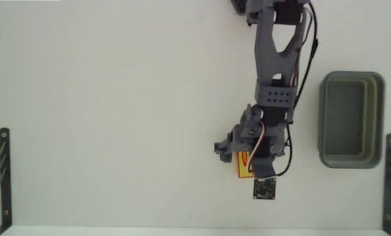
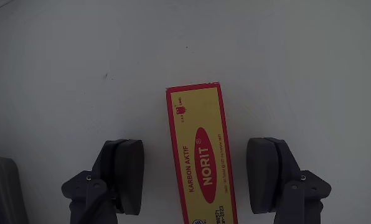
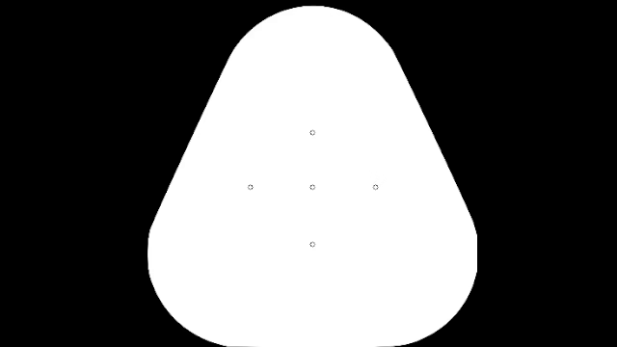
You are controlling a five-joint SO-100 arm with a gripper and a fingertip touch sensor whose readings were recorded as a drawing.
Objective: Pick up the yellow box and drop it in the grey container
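Wrist view: box [image 2: 201, 155] lies flat on white table [image 2: 79, 62], long axis running 12 to 6, red oval with "NORIT" lettering face up. Gripper [image 2: 201, 177] straddles it, fingers [image 2: 124, 174] spread apart, one at 9 and one at 3 of the box, a gap of bare table on each side, no contact.

Fixed view: arm [image 1: 274, 72] reaches from 12 toward 6; box [image 1: 243, 165] mostly hidden under the gripper. Container [image 1: 379, 118] sits at 3, well apart from the box, and looks empty.
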